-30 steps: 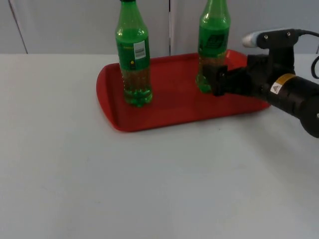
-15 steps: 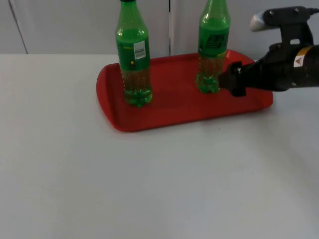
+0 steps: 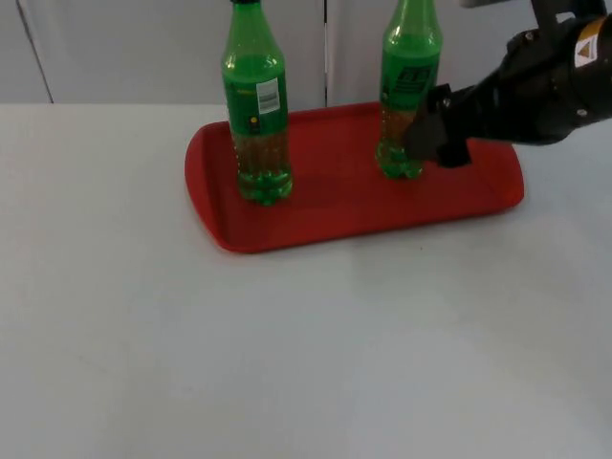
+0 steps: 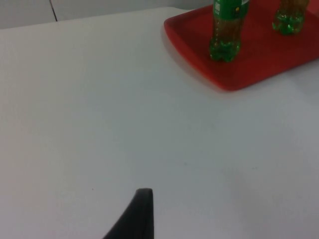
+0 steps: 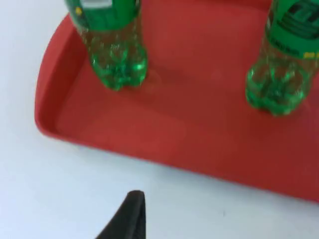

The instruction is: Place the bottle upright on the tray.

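Two green bottles (image 4: 227,30) (image 4: 288,15) stand upright on a red tray (image 4: 239,69) resting on the white table (image 4: 99,124), well apart from the left gripper's fingertip (image 4: 139,211).

tray (image 3: 287,229) front edge: open to approach | interior: two upright bottles, left (image 3: 256,105) and right (image 3: 408,96), bare lane between | right gripper (image 3: 432,134) beside right bottle

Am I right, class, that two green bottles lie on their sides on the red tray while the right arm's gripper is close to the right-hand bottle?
Not quite. Both green bottles stand upright on the red tray, not on their sides: the left bottle and the right bottle, as the top view shows. The rest holds: the right gripper is beside the right bottle.
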